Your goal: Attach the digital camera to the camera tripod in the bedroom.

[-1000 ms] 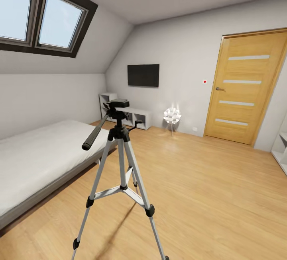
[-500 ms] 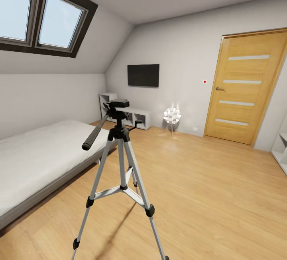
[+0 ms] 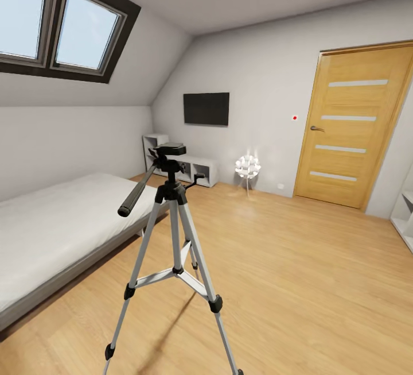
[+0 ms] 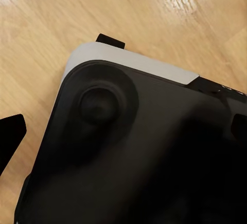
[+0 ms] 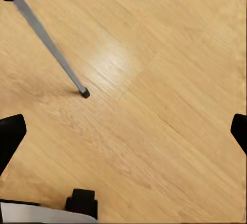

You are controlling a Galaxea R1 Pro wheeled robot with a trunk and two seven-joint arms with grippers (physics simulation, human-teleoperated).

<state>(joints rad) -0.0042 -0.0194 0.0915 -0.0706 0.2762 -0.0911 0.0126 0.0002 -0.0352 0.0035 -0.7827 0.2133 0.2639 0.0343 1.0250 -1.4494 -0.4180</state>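
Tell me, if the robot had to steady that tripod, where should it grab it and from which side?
Probably the black collar where the camera tripod gathers its three legs: it is compact and central. Coming from the right looks easier, because the long pan handle juts out low to the left and the bed crowds that side.

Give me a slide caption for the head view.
Tripod with a bare head stands on the wood floor beside the bed, facing a closed door.
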